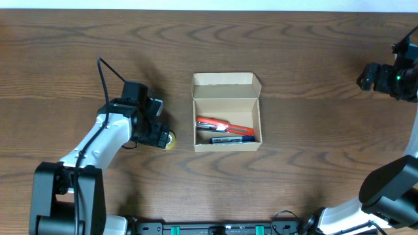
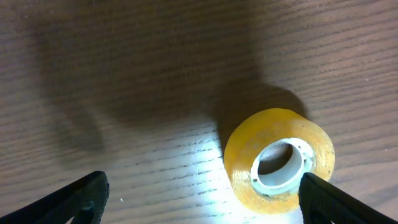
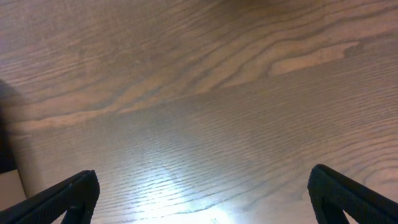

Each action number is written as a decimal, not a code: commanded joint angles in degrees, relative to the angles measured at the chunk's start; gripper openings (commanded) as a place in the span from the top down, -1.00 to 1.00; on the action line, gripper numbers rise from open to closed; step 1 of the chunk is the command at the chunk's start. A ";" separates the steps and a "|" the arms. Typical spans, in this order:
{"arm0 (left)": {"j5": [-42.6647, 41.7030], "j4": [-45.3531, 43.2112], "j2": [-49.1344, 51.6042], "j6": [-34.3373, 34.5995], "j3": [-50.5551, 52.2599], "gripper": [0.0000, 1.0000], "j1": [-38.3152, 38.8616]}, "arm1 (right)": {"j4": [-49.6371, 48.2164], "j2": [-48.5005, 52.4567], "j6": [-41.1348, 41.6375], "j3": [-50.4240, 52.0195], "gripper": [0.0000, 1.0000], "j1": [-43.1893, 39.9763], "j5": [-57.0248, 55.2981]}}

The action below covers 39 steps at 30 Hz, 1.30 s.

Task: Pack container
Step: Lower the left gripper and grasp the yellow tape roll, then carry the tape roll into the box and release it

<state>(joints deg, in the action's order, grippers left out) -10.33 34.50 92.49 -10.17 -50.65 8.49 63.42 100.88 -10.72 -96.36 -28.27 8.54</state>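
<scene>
Along the near edge of the worktop (image 1: 294, 52) the arm bases are cut off by the overhead view's border.

A little farther in, on the left half, the left gripper (image 1: 159, 135) is lowered over a yellow tape roll (image 1: 169, 141). From above, the wrist hides most of the roll and only a sliver shows. In the left wrist view the left gripper (image 2: 205, 205) has its jaws spread wide and holds nothing. Only the two black fingertips (image 2: 84, 196) show at the bottom corners. The tape roll (image 2: 280, 158) lies flat on the wood between them, close to the fingertip at the right of that view. Whether they touch cannot be told.

The container (image 1: 226, 104) sits about mid-worktop, open, with its flap lid (image 1: 225, 81) laid back toward the far edge. Inside, against the near wall, lie an orange-red stapler (image 1: 222, 124) and a dark blue object (image 1: 230, 138) that looks like a marker or pen.

Farthest, by the right edge toward the far right corner, the right gripper (image 1: 369, 77) is partly cut off. In the right wrist view the right gripper (image 3: 205, 205) is spread wide over bare wood, gripping nothing. A pale sliver (image 3: 9, 186) at the left border of that view is cropped and cannot be made out.
</scene>
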 commanded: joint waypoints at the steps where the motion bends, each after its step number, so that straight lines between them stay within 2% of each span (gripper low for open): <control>1: -0.20 -0.02 1.73 -0.52 0.04 -0.91 0.22 | 0.26 0.50 0.83 0.20 -0.98 0.17 0.74; 16: -0.28 -2.10 6.86 -0.07 0.04 -0.95 0.20 | 0.63 0.50 0.83 0.20 -0.98 0.17 0.74; 18: -0.24 -1.97 6.86 -0.15 0.04 -0.19 0.20 | 0.61 0.50 0.83 0.20 -0.99 0.17 0.74; 20: -0.24 -2.01 6.86 -0.13 0.04 0.21 0.20 | 0.63 0.50 0.83 0.20 -0.99 0.17 0.74; 21: -0.24 -2.01 6.86 -0.11 0.04 0.24 0.20 | 0.63 0.50 0.83 0.20 -0.98 0.17 0.74; 26: -0.24 -1.77 6.86 -0.09 0.04 0.85 0.20 | 0.66 0.50 0.81 0.20 -0.98 0.17 0.76; 33: -0.39 -1.62 6.73 2.12 -0.28 0.89 0.20 | 0.70 0.50 0.83 0.20 -0.99 0.17 0.81; 39: -1.75 3.78 2.32 2.03 -6.05 0.89 0.24 | 0.70 0.50 0.81 0.20 -0.99 0.17 0.94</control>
<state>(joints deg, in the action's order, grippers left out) -10.76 37.12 97.38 -8.80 -52.73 8.49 64.03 100.88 -10.72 -96.36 -28.27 8.78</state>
